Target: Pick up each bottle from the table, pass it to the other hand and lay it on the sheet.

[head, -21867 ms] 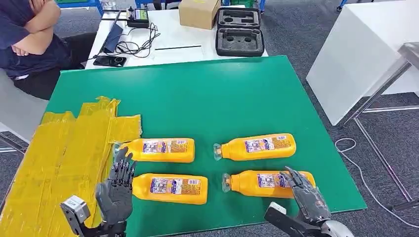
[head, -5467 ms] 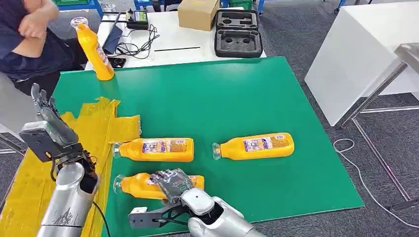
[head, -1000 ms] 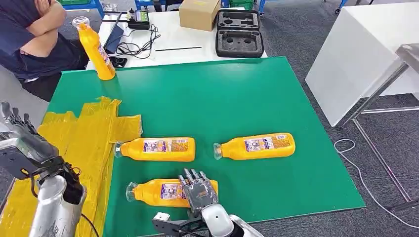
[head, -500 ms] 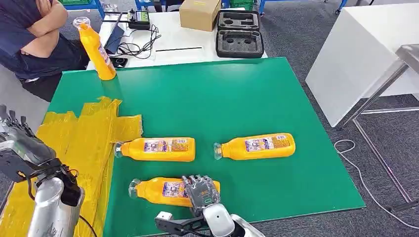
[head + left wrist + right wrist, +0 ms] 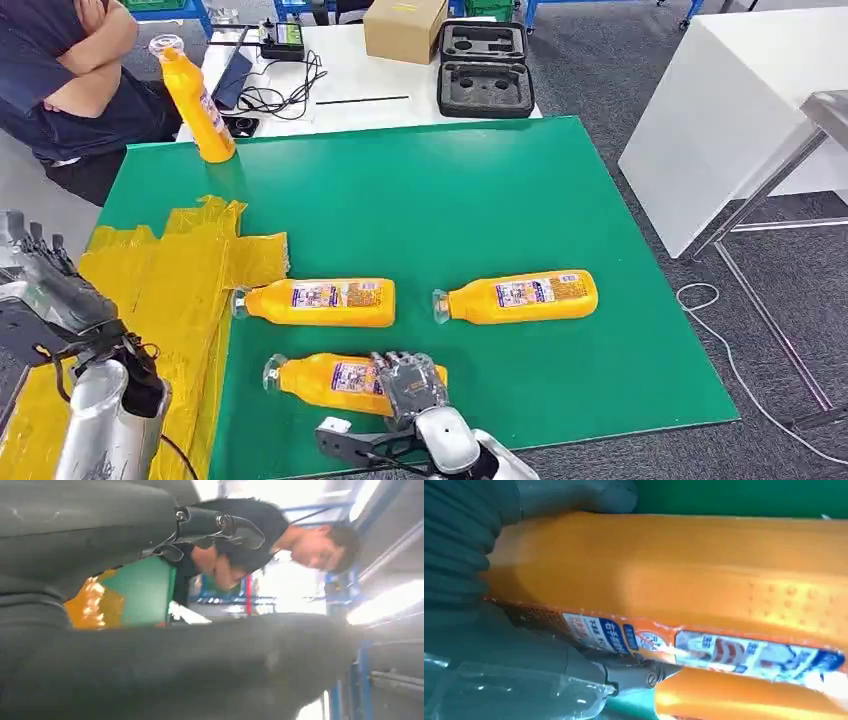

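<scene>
Around green table (image 5: 520, 190), grey carpet (image 5: 600, 60)

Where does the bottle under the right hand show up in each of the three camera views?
Head view: nearest bottle lies on the green table, cap toward the sheet, right hand over its base end.
Left wrist view: not in it.
Right wrist view: bottle spans the picture, its label below.
Shared landmark: the green table, in all three views.
</scene>
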You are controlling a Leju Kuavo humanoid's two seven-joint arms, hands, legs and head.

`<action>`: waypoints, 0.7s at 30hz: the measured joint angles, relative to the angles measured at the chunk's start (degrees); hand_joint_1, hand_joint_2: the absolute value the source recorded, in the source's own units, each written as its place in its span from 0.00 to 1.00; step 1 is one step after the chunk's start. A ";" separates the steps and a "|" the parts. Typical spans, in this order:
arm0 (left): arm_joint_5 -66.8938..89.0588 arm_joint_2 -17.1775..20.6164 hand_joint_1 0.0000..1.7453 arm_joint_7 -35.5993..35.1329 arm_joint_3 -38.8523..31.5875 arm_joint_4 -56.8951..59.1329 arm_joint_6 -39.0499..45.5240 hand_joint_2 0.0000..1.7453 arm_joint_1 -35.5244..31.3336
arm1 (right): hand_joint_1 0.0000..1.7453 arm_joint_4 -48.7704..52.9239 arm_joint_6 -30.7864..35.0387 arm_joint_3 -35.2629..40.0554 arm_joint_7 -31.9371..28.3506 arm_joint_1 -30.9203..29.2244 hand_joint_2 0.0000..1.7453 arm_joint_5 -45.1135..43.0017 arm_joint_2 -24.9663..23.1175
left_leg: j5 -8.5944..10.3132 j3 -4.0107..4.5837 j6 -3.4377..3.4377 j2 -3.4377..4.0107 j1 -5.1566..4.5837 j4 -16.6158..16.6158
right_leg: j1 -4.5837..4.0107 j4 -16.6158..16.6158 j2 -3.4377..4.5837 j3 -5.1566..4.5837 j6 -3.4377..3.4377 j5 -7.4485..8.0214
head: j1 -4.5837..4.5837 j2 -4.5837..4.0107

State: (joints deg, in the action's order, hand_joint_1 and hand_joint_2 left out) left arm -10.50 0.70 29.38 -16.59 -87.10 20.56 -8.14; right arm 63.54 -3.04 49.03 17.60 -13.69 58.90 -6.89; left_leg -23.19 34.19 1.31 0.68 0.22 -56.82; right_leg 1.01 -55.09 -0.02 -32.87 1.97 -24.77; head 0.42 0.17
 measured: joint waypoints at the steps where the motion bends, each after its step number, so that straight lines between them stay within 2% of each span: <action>1: -2.14 -0.02 0.00 -1.98 0.04 0.00 -2.47 1.00 0.30 | 1.00 0.86 0.71 -1.30 -1.92 0.20 1.00 -3.95 0.11 | 0.00 -0.05 0.00 0.02 0.00 0.00 | 0.01 0.00 0.01 0.03 0.00 0.00 | 0.00 0.00; 5: -8.75 -1.03 0.00 -6.32 0.57 -1.11 -10.39 1.00 4.01 | 1.00 7.44 1.30 -9.48 -11.21 2.61 1.00 -21.14 1.62 | -0.05 0.03 0.01 0.08 -0.07 -0.01 | 0.06 0.01 0.07 0.04 0.02 0.08 | -0.04 0.00; 6: -9.26 -1.31 0.00 -6.59 0.72 -1.60 -11.03 1.00 4.90 | 1.00 8.84 1.05 -10.74 -11.99 3.31 1.00 -23.20 1.95 | -0.01 0.16 0.03 0.09 -0.09 -0.02 | 0.09 0.01 0.07 0.28 0.06 0.16 | 0.00 0.00; 9: -9.85 -2.01 0.00 -6.91 1.09 -2.67 -11.49 1.00 6.45 | 1.00 11.81 0.64 -13.38 -12.68 5.04 1.00 -24.67 2.73 | 0.08 0.43 0.07 0.08 -0.11 -0.04 | 0.04 0.01 0.06 0.09 0.01 0.30 | -0.02 0.00; 10: -9.89 -2.14 0.00 -7.00 1.20 -2.97 -11.53 0.00 6.75 | 1.00 12.53 0.64 -13.82 -12.79 5.53 1.00 -24.76 2.91 | 0.08 0.46 0.07 0.08 -0.10 -0.04 | 0.02 0.01 0.05 0.07 0.01 0.29 | 0.00 0.00; 11: -9.93 -2.21 0.00 -7.05 1.36 -3.26 -11.53 1.00 6.97 | 1.00 13.10 0.64 -14.17 -12.86 5.94 1.00 -24.80 3.06 | 0.08 0.51 0.07 0.08 -0.08 -0.04 | 0.00 0.00 0.05 0.04 0.00 0.29 | 0.02 0.00; 14: -11.09 -2.60 0.00 -7.33 1.55 -4.02 -12.49 1.00 7.60 | 1.00 14.30 1.32 -15.09 -14.07 6.58 1.00 -26.27 3.43 | 0.08 0.62 0.06 0.08 -0.04 -0.03 | -0.04 -0.01 0.06 -0.04 -0.01 0.28 | 0.00 0.00; 21: -15.83 -5.66 0.00 -8.86 3.23 -10.60 -16.10 1.00 13.97 | 1.00 22.48 5.29 -19.24 -23.97 8.38 1.00 -35.84 4.39 | 0.07 0.84 0.07 0.05 -0.07 -0.03 | 0.04 0.00 0.02 -0.24 0.00 0.26 | 0.00 0.00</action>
State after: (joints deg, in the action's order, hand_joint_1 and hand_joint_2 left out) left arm -26.33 -4.96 20.53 -13.36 -97.70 4.46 5.83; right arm 86.02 2.24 29.79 -6.37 -5.31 23.06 -2.49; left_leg -23.12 35.03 1.38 0.73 0.16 -56.85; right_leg 1.05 -55.09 0.00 -33.12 1.98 -24.52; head 0.42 0.17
